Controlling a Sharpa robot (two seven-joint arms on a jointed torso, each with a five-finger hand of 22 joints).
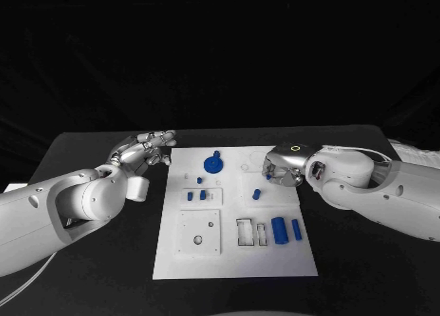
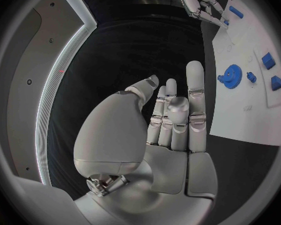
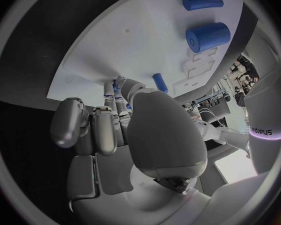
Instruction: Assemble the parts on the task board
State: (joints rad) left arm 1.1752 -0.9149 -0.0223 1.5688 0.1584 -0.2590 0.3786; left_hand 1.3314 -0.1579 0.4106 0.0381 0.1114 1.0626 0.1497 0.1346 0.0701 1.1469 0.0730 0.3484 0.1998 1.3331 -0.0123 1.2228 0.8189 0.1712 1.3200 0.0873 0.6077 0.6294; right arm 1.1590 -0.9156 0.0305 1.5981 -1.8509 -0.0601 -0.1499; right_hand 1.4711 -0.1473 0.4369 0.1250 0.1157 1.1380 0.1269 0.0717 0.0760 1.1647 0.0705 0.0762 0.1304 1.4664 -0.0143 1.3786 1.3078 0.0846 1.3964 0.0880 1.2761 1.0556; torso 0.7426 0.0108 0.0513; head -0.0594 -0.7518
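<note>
The white task board [image 1: 234, 263] lies mid-table. On it are a blue gear [image 1: 213, 163], two small blue blocks [image 1: 195, 195], a short blue peg [image 1: 256, 194], and a thick blue cylinder [image 1: 279, 230] beside a thinner one [image 1: 296, 229]. My right hand [image 1: 282, 168] reaches down over the board's far right part, fingertips pinching a small blue part [image 3: 116, 86] against the board. The peg [image 3: 159, 82] stands just nearer than those fingers. My left hand [image 1: 144, 151] hovers off the board's far left corner, fingers apart and holding nothing; its palm [image 2: 172, 130] faces the gear [image 2: 231, 75].
A square white plate with holes [image 1: 199, 232] and two rectangular slots [image 1: 250, 232] sit in the board's near half. Black table [image 1: 372, 276] surrounds the board on all sides. My forearms cross the table at left and right.
</note>
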